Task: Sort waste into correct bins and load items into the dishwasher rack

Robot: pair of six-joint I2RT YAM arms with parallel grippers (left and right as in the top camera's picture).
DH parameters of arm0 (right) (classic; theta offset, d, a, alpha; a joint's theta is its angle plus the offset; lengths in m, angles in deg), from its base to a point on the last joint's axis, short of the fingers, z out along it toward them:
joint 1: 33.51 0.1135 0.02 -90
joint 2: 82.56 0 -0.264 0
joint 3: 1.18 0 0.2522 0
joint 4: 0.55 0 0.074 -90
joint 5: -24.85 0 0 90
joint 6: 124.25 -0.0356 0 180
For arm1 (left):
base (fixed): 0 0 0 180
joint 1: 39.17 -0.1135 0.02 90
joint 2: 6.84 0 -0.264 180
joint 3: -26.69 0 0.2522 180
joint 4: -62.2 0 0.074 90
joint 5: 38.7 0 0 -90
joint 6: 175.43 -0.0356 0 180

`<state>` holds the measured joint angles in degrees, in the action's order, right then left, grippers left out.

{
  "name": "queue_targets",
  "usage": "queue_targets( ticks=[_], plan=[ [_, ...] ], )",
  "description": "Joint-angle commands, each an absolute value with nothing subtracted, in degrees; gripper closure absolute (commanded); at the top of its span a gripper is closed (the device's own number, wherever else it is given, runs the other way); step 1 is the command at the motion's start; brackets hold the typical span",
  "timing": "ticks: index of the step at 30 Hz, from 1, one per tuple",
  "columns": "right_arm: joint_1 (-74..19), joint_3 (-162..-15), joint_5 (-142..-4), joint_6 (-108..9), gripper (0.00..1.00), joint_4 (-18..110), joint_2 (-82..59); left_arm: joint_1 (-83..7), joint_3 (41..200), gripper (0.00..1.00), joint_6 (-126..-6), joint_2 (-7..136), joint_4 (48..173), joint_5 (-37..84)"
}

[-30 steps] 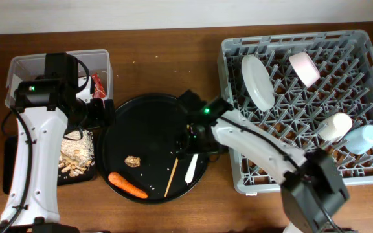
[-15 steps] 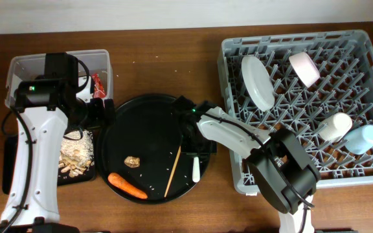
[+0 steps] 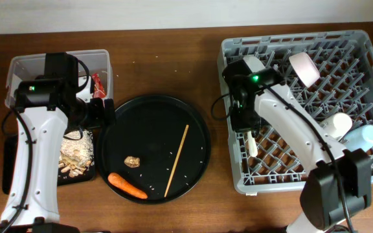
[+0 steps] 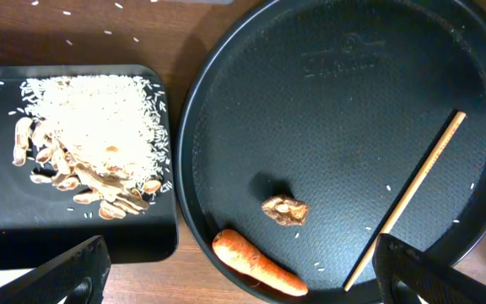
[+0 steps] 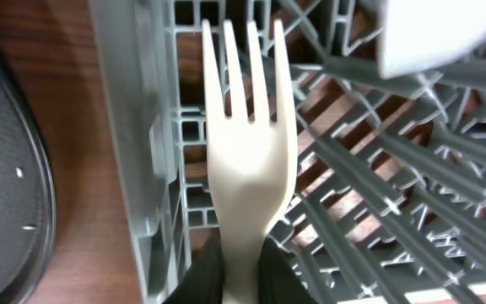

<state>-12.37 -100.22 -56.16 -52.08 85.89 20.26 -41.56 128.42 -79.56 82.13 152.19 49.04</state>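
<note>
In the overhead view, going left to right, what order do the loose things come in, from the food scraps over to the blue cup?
food scraps → carrot → chopstick → fork → pink bowl → small white cup → light blue cup

Carrot [image 3: 127, 185] and chopstick [image 3: 177, 160] on round tray [image 3: 151, 120]

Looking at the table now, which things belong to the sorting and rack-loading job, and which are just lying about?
Job: fork, held by the right gripper; chopstick; carrot; brown lump; food scraps; red wrapper; clear tub; flat black tray; round black tray; plate; pink bowl; white cup; blue cup; rack.
Lying about: wooden table.
</note>
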Motion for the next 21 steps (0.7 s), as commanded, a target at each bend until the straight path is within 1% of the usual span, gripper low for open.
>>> queue_targets(
  ticks=[1,2,3,5,6,9,11,14,16,18,20,21],
  plan=[
    [-12.2,-99.2,-55.9,-50.9,0.39,84.2,20.0,-41.7,128.6,0.01,-79.0,82.2,152.2,49.6],
    [-12.2,-99.4,-55.7,-51.0,0.34,83.2,20.0,-41.7,128.6,0.01,-79.0,82.2,152.1,49.6],
    [-12.1,-101.6,-56.3,-51.2,0.33,84.1,20.0,-41.7,128.6,0.01,-79.0,82.2,152.1,49.6],
    [-9.6,-110.0,-62.8,-53.7,0.32,85.7,19.1,-41.7,128.6,0.01,-79.0,82.2,152.1,49.6],
    [-6.1,-112.7,-68.2,-53.9,0.32,83.5,19.0,-41.7,128.6,0.01,-79.0,82.2,152.1,49.6],
    [3.8,-112.0,-69.6,-66.3,0.31,78.9,22.3,-41.7,128.6,0.01,-79.0,82.2,152.1,49.6],
    [7.7,-112.0,-69.3,-74.5,0.31,78.9,27.9,-41.7,128.6,0.01,-79.0,82.2,152.1,49.6],
    [10.7,-112.0,-69.6,-80.0,0.31,79.0,35.5,-41.7,128.6,0.01,-79.0,82.2,152.1,49.6],
    [11.8,-112.0,-71.0,-81.3,0.32,78.4,41.8,-41.7,128.6,0.01,-79.0,82.2,151.9,49.7],
    [11.9,-112.0,-71.0,-81.3,0.41,77.4,44.9,-41.7,128.6,0.01,-79.0,82.2,151.7,49.6],
    [12.2,-111.9,-71.0,-81.3,0.42,77.2,46.2,-41.7,128.6,0.01,-79.0,82.2,151.7,49.6],
    [12.4,-111.7,-71.0,-81.3,0.44,76.7,47.1,-41.7,128.6,0.01,-79.0,82.2,151.7,49.7]
  ],
)
